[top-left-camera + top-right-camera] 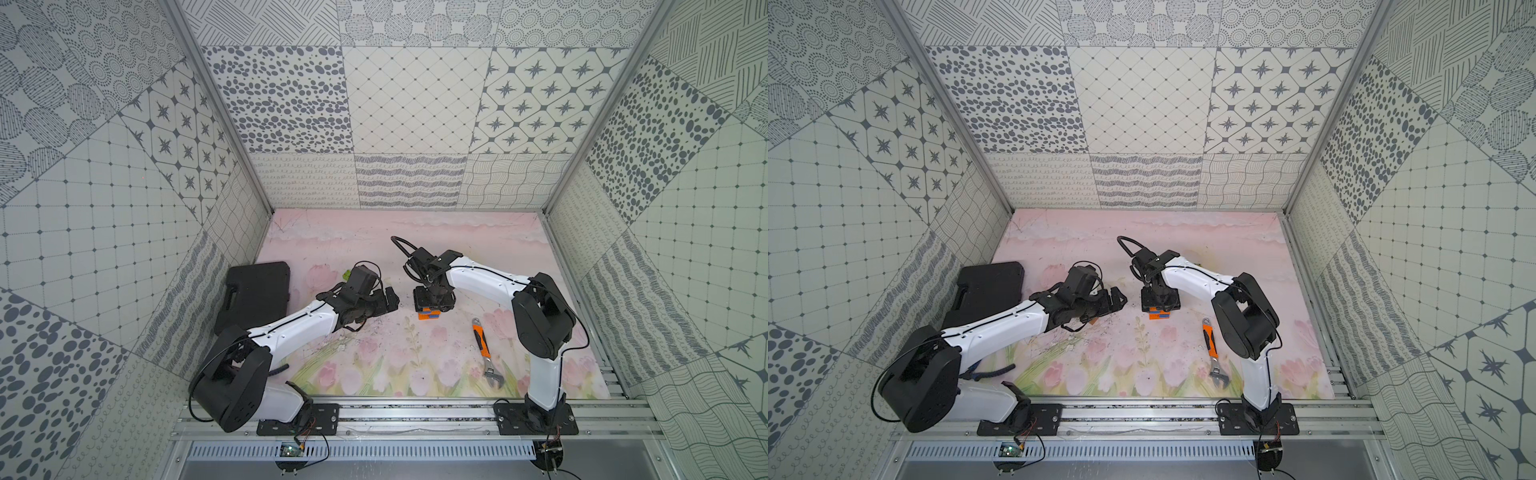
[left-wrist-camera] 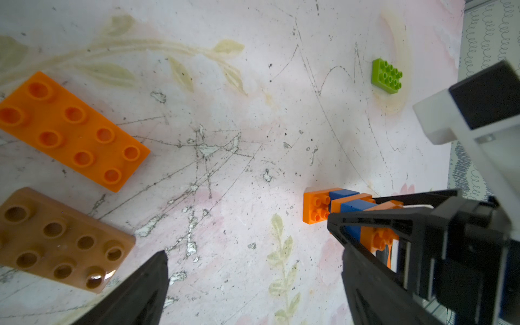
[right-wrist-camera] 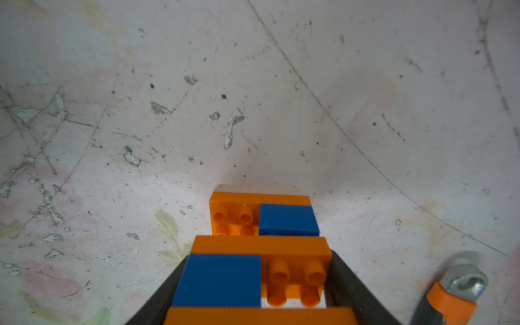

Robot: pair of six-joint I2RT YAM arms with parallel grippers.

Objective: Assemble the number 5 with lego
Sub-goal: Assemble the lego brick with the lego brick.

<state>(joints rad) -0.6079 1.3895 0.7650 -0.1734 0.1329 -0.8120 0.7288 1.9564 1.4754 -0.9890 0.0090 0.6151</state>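
A lego stack of orange and blue bricks stands on the mat, and my right gripper is shut on its sides from above. Both top views show that stack under the right gripper. My left gripper hangs open a little to the left of the stack, with only bare mat between its fingers. Loose lego lies in the left wrist view: an orange oblong brick, a brown oblong brick and a lime green brick farther off.
An orange-handled wrench lies on the mat right of the stack, beside the right arm. A black case sits at the left wall behind the left arm. A lime green piece peeks out behind the left wrist.
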